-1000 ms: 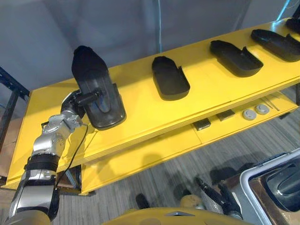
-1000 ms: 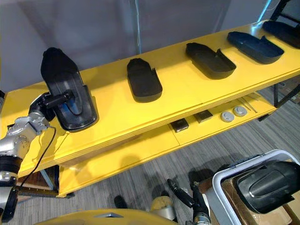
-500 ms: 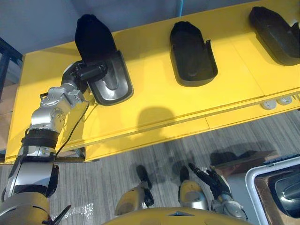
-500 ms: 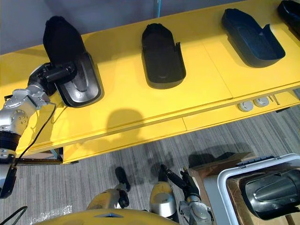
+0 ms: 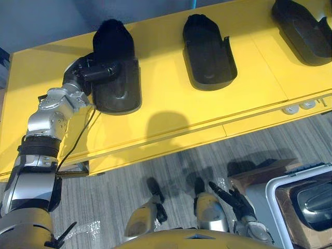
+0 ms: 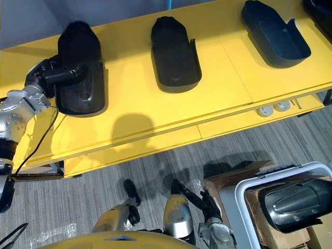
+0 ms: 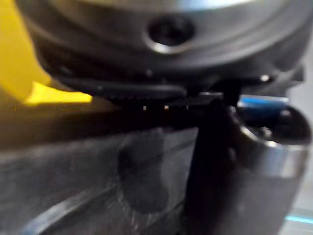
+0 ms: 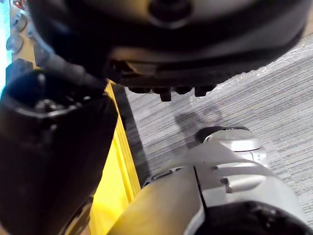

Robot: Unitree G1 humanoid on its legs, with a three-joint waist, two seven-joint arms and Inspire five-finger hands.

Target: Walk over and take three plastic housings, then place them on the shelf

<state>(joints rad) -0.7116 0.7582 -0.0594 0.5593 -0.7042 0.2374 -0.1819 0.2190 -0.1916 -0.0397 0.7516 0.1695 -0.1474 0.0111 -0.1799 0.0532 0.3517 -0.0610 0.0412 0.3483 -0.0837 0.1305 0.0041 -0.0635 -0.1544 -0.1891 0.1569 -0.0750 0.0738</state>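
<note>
In the left eye view, the left hand (image 5: 85, 72) was opening at the left rim of a black plastic housing (image 5: 118, 78). Its thumb lay across the hollow inner face and its fingers were tucked behind the rim. The housing rested on the yellow shelf (image 5: 166, 104) near its left end, close to the back edge; whether it lay fully flat could not be told. A second housing (image 5: 207, 52) lay hollow side up at mid-shelf, well apart from the first, and a third housing (image 5: 303, 31) lay toward the right end. The right hand (image 5: 233, 199) hung low over the grey floor (image 5: 104, 207), fingers loosely straight, holding nothing.

In the right eye view, a fourth housing (image 6: 319, 8) showed at the shelf's back right corner. Two round discs (image 6: 274, 108) sat on the lower shelf (image 6: 155, 142). A white-rimmed bin (image 6: 244, 192) stood on the floor, with another dark housing (image 6: 295, 202) inside it.

In the left wrist view, the housing's dark surface lay right against the hand, with the shelf's yellow beside it.

In the right wrist view, the hand was empty above the floor.
</note>
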